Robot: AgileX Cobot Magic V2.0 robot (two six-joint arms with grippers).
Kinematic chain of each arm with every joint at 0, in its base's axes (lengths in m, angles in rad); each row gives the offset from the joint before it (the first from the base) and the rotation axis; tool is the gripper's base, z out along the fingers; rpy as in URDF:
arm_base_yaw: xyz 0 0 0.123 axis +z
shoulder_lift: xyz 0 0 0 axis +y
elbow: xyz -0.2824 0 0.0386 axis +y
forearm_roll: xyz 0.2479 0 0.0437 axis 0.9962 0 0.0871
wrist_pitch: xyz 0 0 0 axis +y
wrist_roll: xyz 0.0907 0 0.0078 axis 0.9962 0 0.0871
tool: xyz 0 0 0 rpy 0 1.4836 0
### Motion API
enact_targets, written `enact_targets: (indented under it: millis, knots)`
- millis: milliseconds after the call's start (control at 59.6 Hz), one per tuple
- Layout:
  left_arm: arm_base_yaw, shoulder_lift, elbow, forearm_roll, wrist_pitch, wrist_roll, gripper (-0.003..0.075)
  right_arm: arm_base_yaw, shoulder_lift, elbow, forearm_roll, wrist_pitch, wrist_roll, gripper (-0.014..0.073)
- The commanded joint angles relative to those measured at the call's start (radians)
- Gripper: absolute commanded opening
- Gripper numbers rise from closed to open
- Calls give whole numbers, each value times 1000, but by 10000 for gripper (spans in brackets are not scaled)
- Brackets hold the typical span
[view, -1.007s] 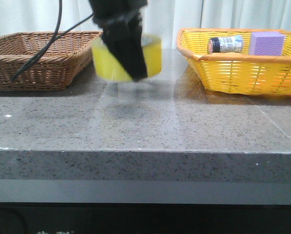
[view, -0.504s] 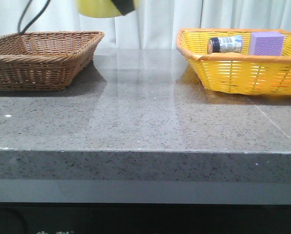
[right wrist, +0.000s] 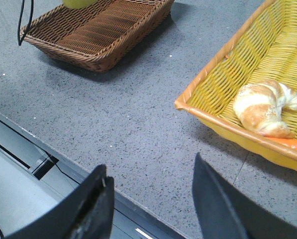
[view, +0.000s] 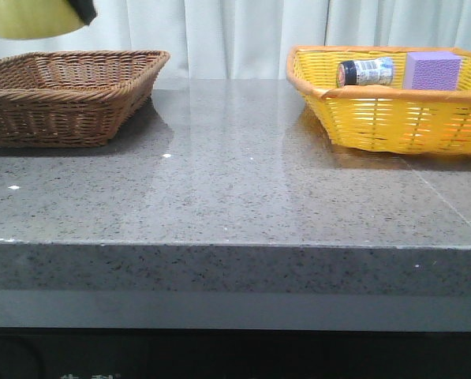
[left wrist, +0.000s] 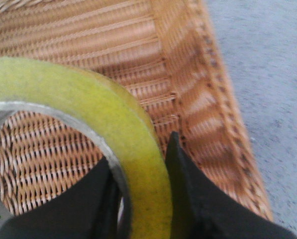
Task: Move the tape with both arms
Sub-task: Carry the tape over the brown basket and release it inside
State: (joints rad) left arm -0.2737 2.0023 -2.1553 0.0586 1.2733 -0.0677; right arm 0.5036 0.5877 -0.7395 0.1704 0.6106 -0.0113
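The yellow tape roll (view: 34, 17) hangs at the top left of the front view, high above the brown wicker basket (view: 65, 95). My left gripper (left wrist: 141, 152) is shut on the tape (left wrist: 113, 124): one finger is inside the pale core, the other on the outer wall. The brown basket's floor (left wrist: 88, 59) lies below the roll. In the right wrist view the tape (right wrist: 78, 3) shows at the edge, over the brown basket (right wrist: 96, 32). My right gripper (right wrist: 150, 172) is open and empty above the table's front edge.
A yellow wicker basket (view: 393, 110) stands at the right with a small dark-capped bottle (view: 365, 72) and a purple block (view: 431, 70). A croissant (right wrist: 262, 107) and an orange thing (right wrist: 287, 143) lie in it too. The grey stone table (view: 235, 181) lies between the baskets.
My left gripper has carried the tape up and to the left, from mid-table to above the brown basket. The arm has left the front view almost wholly.
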Motion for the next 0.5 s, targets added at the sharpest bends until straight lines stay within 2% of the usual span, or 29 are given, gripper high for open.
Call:
enact_targets:
  millis: [0, 487]
  knots:
    - [8, -37, -36, 1, -1, -31, 117, -3, 0, -28, 8, -79, -7, 393]
    - [11, 123, -36, 13, -17, -60, 117, -3, 0, -28, 8, -79, -7, 393]
